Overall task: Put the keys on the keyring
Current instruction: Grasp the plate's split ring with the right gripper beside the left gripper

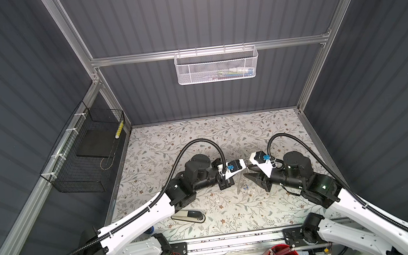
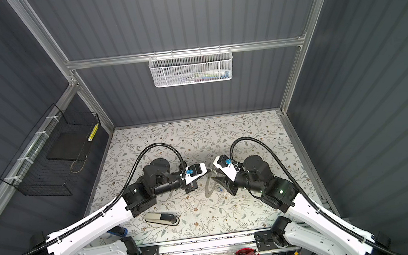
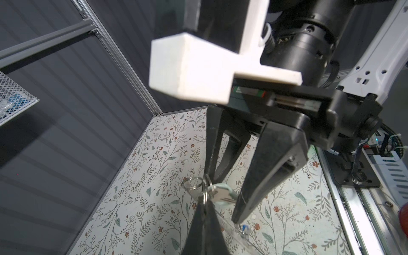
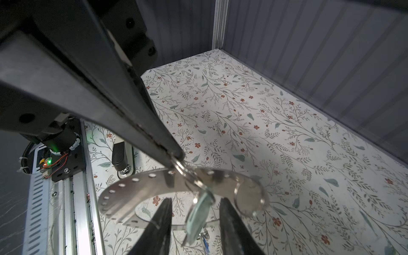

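One key in hand: mint key (image 4: 196, 217) at the keyring (image 4: 123, 192)
Left claw (image 4: 177, 157) pinches its split ring (image 4: 181, 167); right claw (image 4: 196, 199) gapes round the key and should close next

Mint-tagged key (image 4: 198, 213) dangling by tilted, raised keyring (image 4: 132, 187); blue-tagged key (image 3: 244, 229) beneath.

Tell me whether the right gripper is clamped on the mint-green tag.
No, the right gripper stands open, the mint-green tag hanging free between its fingers.

Floral tabletop (image 1: 224, 136) w/ stapler (image 1: 188, 217)
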Available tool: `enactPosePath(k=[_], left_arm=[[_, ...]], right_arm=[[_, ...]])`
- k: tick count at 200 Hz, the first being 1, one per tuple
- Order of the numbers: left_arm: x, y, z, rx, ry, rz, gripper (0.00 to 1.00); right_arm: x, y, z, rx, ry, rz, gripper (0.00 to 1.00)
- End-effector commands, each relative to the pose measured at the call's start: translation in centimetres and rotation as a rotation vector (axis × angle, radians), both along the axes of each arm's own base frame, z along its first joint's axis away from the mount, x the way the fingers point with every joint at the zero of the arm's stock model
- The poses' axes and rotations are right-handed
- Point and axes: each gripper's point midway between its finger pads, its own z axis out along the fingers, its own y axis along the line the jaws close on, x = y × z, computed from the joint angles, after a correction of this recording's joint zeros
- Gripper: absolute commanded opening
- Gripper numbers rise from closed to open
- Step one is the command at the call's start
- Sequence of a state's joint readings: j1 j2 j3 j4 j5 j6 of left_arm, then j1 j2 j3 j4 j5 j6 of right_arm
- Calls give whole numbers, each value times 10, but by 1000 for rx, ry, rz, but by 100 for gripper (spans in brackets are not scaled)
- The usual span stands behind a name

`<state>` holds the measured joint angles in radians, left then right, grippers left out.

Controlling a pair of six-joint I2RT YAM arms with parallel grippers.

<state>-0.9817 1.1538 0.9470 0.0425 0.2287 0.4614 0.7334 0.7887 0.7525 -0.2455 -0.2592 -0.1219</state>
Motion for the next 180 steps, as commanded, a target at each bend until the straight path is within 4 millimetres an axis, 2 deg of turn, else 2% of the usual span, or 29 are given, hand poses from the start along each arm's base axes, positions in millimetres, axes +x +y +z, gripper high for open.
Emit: enactPosePath(k=[1, 24, 63, 85, 135, 180], left_arm=[[1, 3, 16, -65, -10, 22, 0], [1, 2, 18, -73, -5, 21, 0], [5, 6, 26, -123, 2, 58, 0], [5, 7, 33, -148, 2, 63, 0], [7, 7, 41, -204, 4, 73, 0], [6, -1, 38, -238, 15, 48, 0]], right_arm=[[-1, 4, 10, 52, -16, 6, 39], [5, 1, 10, 41, -19, -29, 34], [6, -5, 8, 8, -33, -50, 8], [6, -9, 1, -28, -31, -59, 0], [6, -10, -5, -42, -40, -57, 0], [-8, 14, 4, 3, -57, 101, 0]])
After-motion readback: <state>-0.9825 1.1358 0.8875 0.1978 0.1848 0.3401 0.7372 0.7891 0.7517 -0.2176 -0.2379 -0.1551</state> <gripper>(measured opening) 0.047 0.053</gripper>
